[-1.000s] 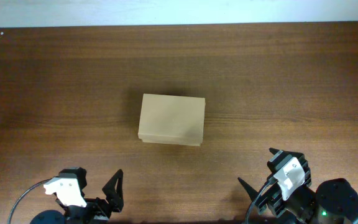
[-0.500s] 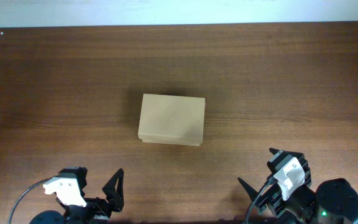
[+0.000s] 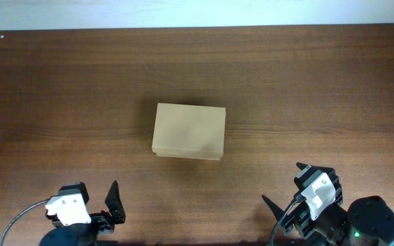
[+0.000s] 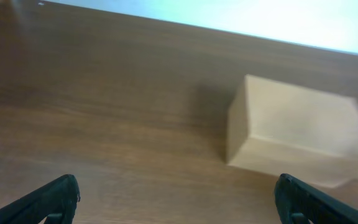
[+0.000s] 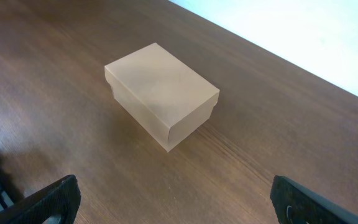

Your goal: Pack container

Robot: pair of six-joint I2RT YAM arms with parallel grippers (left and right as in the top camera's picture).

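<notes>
Dark wood tabletop (image 3: 320, 82) fills your overhead view, with a pale strip of wall along the far edge.

Box (image 3: 188, 131): roughly mid-tabletop, a bit left of centre, long side running left-right. Plain tan cardboard, lid down flat. It sits flush on the wood with nothing touching it.

Left tool (image 4: 178, 186): at the near-left edge, jaws spread wide with only bare wood between them. It has hold of nothing. Its wrist camera is blurred, but you can see the box ahead and off to the right, well apart from the fingertips.

Right tool (image 5: 174, 186): at the near-right edge, also spread wide and gripping nothing. On its wrist camera the box is sharp, ahead and slightly left of centre, turned corner-on to the lens. You can see the lid's skirt overlapping the base on both visible sides. It is well apart from this tool too.

Overhead, both arms sit low at the bottom of the frame, with the box between them and further out toward the far edge.
</notes>
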